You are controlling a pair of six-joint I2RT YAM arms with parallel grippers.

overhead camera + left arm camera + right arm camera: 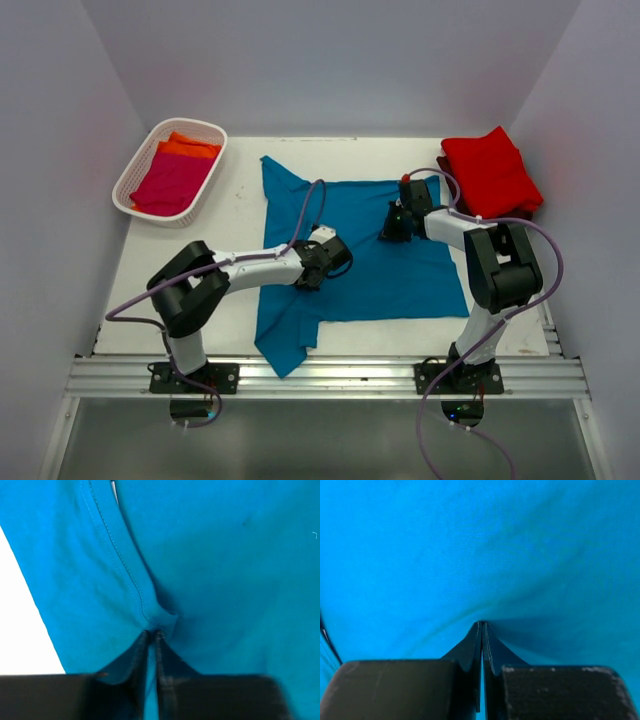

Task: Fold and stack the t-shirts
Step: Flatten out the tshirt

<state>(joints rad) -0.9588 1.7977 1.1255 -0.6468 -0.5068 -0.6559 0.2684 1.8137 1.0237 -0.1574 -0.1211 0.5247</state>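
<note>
A teal t-shirt (375, 245) lies spread flat across the middle of the table, one sleeve trailing toward the front edge. My left gripper (305, 280) rests on its left part. In the left wrist view the left gripper (152, 632) is shut on a bunched fold of the teal t-shirt (225, 570) beside a stitched hem. My right gripper (391, 232) sits on the shirt's far right area. Seen from the right wrist, this gripper (482, 624) is shut on cloth of the teal t-shirt (470, 545), with creases running to the tips.
Folded red t-shirts (492, 168) are stacked at the back right, with a maroon one (528, 212) underneath. A white lattice basket (140, 175) at the back left holds a magenta t-shirt (168, 183) and an orange one (188, 147). Walls stand close on three sides.
</note>
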